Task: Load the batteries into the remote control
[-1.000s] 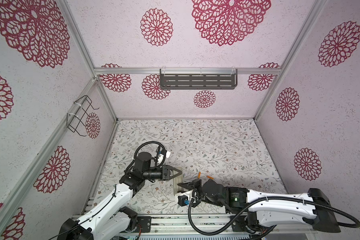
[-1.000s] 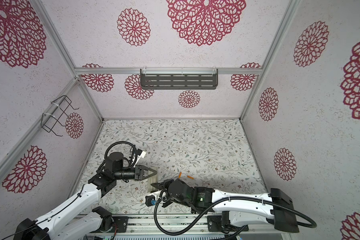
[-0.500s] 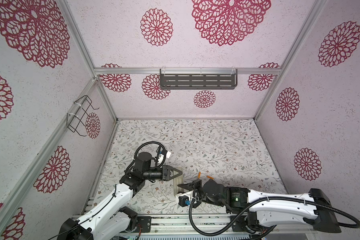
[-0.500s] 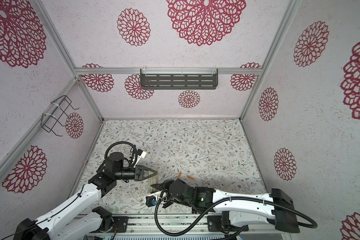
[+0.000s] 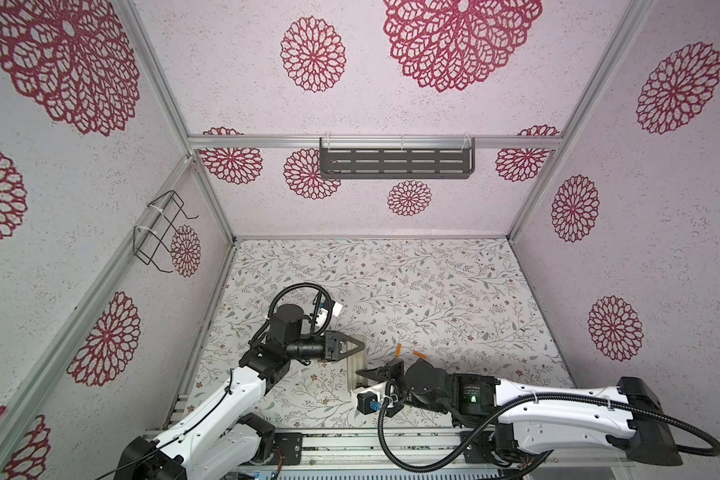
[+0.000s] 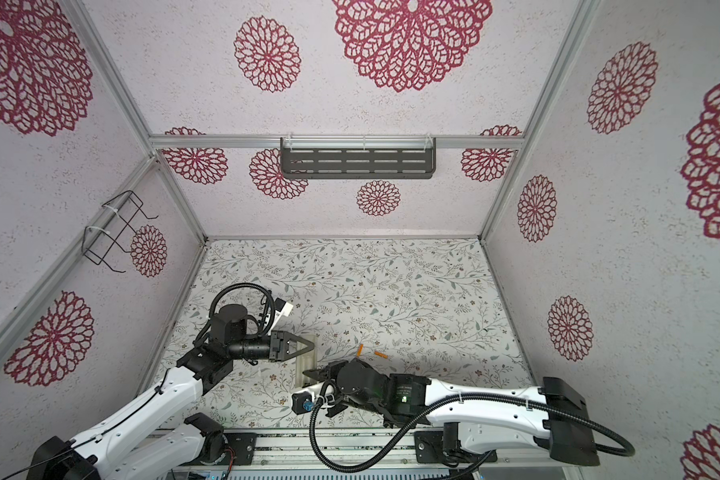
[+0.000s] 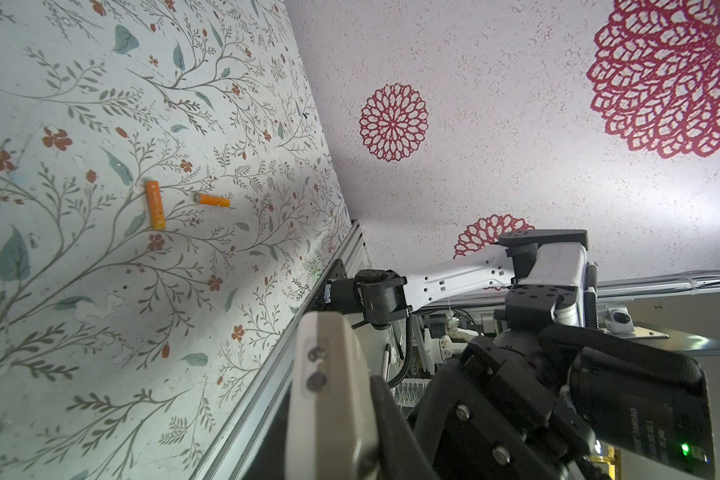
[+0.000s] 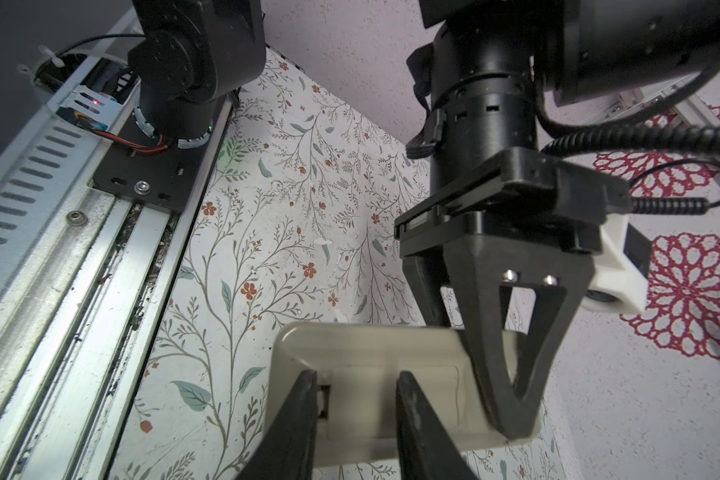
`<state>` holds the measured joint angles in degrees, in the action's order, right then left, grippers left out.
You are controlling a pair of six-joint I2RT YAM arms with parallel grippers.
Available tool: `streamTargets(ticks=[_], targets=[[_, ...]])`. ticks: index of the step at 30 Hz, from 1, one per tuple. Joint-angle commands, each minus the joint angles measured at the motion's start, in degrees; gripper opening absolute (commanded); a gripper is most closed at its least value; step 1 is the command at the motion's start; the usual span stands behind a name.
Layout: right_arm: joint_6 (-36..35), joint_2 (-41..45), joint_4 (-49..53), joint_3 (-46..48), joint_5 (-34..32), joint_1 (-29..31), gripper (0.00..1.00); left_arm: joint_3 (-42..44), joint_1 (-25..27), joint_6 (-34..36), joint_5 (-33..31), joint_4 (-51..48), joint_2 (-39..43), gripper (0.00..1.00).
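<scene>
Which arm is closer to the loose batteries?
Right. The right arm lies just on the near side of the batteries; the left gripper sits to their left, clamped on the remote control.

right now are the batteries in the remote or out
Out: both batteries lie loose on the table, well apart from the remote.

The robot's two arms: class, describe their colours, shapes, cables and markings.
The left arm and right arm have white shells with black joints. The left gripper and right gripper have black tapering fingers; the left's are open triangular frames. A black ribbed cable loops beside the right arm, whose black housing shows a green light.
</scene>
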<state>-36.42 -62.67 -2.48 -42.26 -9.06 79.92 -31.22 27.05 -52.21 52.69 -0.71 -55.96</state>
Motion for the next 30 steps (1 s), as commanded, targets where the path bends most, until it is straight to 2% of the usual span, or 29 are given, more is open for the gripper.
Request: streamTargets(ticks=[1, 17, 30], targets=[[0.25, -0.66, -1.16, -0.45, -3.55, -0.12, 0.33, -0.4, 0.62, 0.26, 1.19, 2.12, 0.15, 0.0], [-3.37, -2.68, -3.14, -1.85, -11.52, -0.2, 0.29, -0.42, 0.91, 0.26, 0.75, 1.87, 0.2, 0.0], [-3.74, -1.84, -5.99, -1.42, -13.73, -0.13, 0.28, -0.51, 1.08, 0.44, 0.42, 1.51, 0.08, 0.0]])
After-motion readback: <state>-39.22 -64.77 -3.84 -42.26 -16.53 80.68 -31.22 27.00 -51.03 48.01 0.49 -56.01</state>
